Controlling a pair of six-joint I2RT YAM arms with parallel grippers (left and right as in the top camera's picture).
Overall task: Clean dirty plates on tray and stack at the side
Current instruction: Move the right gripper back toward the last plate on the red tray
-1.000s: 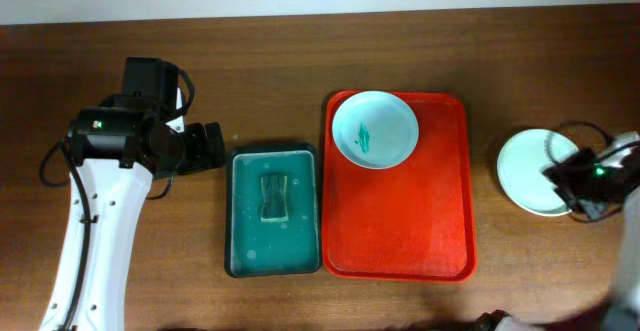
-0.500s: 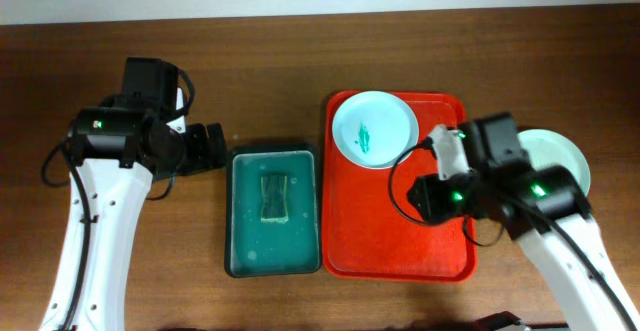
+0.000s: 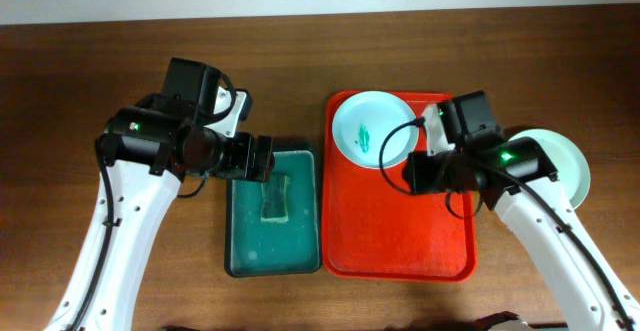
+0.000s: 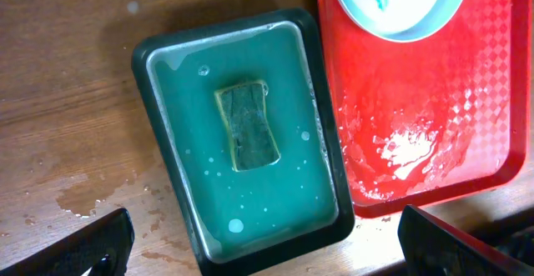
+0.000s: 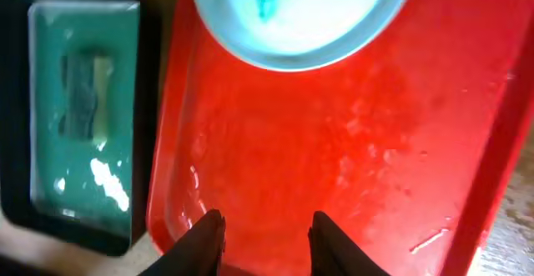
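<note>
- My left pincer hangs over the dark teal tray, fingers spread wide with nothing between them.
- The sponge lies flat in that tray's water, just ahead of this pincer. Its long axis runs from the near side of the worktop to the far side, slightly tilted in my left wrist view. The left arm is clearly the nearer one to it.
- The red tray sits just right of the teal one, their rims almost touching.
- The dirty plate lies face up in the red tray's far left corner. It is round, so it has no long axis. The teal smear at its centre runs roughly near to far.
- My right pincer is over bare red tray, fingers partly spread and holding nothing. The plate lies straight ahead of it, a little to the left, and this arm is nearer to it.
- A mint plate rests on the worktop, right of the red tray and partly hidden by my right arm. I cannot tell whether more lie under it.
</note>
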